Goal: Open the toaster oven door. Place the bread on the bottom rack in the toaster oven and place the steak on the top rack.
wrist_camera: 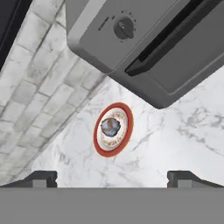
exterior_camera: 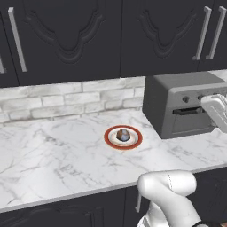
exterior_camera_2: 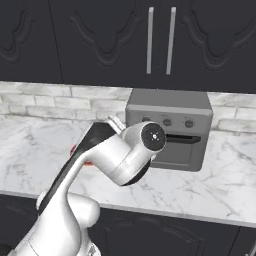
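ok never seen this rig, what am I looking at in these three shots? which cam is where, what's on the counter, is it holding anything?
It's a rendered kitchen with a white robot arm on a mobile base. Two cameras ride on the base behind the arm, one on its left and one on its right; both look forward and down at the same counter. The third sits on the hand and looks along the gripper, so its picture is rolled.

On the marble counter stands the toaster oven, a grey box with knobs; the toaster oven door looks closed. To its left in the left base view is a red-rimmed plate carrying a small round brown and blue-grey lump. I can't tell whether it's the steak or the bread.

In the hand view, the two dark finger tips are set wide apart with nothing between them, so the gripper is open and holds nothing.
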